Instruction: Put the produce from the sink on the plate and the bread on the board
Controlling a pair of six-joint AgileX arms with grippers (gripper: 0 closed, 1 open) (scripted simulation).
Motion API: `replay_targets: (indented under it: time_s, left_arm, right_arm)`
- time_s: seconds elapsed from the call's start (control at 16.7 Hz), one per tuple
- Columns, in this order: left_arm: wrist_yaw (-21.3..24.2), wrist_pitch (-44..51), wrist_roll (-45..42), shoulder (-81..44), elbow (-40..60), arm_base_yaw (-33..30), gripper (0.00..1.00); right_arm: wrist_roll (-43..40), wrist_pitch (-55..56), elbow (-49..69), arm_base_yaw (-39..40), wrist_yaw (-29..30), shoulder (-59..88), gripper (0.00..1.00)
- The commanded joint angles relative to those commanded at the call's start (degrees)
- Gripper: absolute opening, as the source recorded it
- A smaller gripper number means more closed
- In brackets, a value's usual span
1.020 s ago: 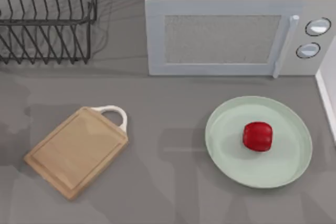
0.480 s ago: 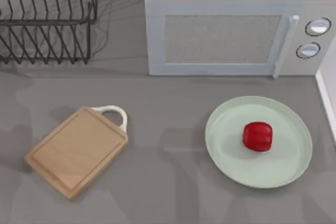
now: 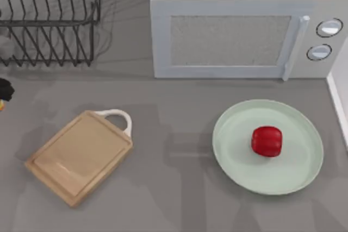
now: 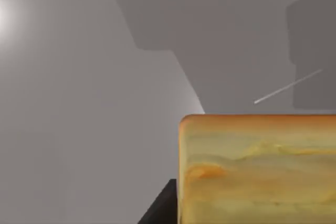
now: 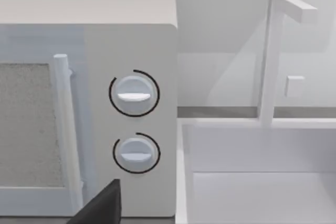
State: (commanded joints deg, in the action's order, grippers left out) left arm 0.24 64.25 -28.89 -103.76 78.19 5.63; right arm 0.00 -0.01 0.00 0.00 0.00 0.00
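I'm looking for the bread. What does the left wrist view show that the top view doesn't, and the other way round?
Left wrist view: the bread, close up, gripped above the counter. Top view: the produce on the plate, the bare board, the microwave and the rack. Both: the grey counter and the left gripper, at the top view's left edge.
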Motion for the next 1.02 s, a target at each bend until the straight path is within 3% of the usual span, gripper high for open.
replay_targets:
  time_s: [0.54,0.78,1.02]
  left_arm:
    - [-0.02,-3.29,40.91,-2.25,-2.29,-21.57,0.00]
    - [-0.25,-4.97,48.73,-1.73,-2.88,-26.97,0.00]
    - [-0.28,-5.10,49.18,-1.67,-2.91,-27.30,0.00]
  right_arm:
    - [0.00,0.00,0.00,0.00,0.00,0.00,1.00]
    - [0.00,0.00,0.00,0.00,0.00,0.00,1.00]
    - [0.00,0.00,0.00,0.00,0.00,0.00,1.00]
